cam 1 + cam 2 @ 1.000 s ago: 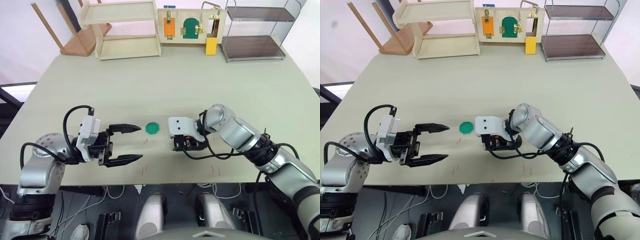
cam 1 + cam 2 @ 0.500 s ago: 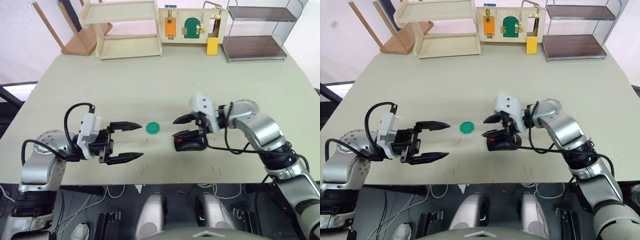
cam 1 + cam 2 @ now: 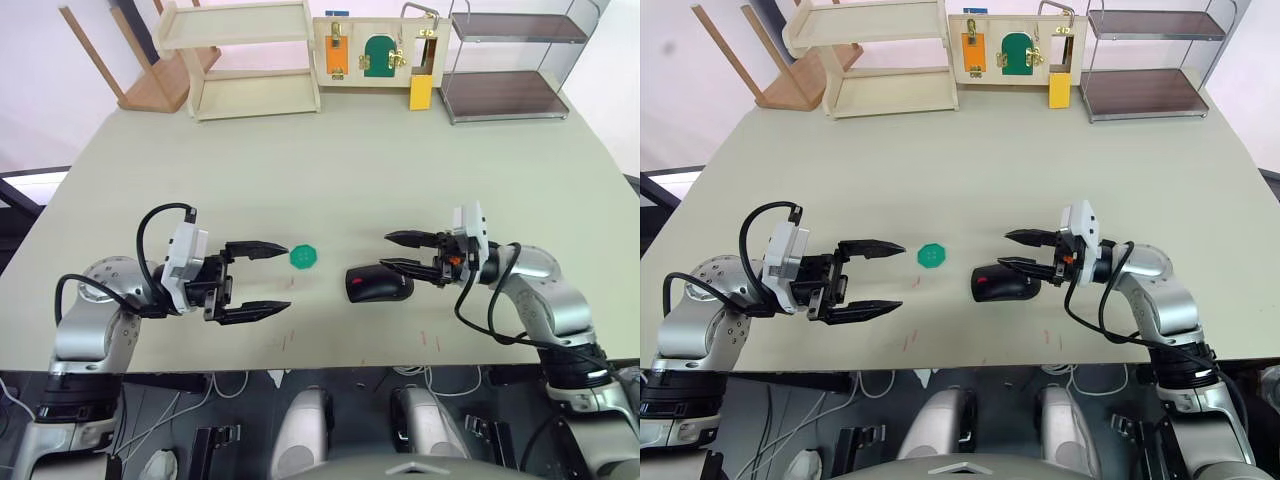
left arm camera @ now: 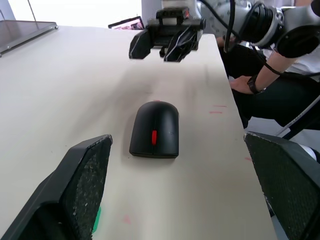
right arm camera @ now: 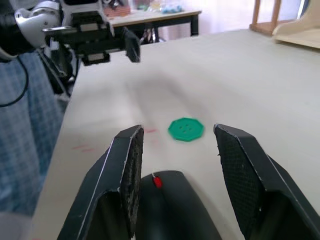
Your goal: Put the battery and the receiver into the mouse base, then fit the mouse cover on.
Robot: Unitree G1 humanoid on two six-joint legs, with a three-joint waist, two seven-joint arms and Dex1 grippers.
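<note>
Near the desk's front edge the mouse cover sits fitted; right pincer and left pincer spread, empty, apparently finished.

Head pair: high behind the table, facing forward and down, far enough to span it; the right eye's picture sits slightly shifted.
Left wrist: low, close to the surface, looking at the mouse and right gripper.
Right wrist: low, facing back at the left gripper.
Shared: the mouse.
</note>
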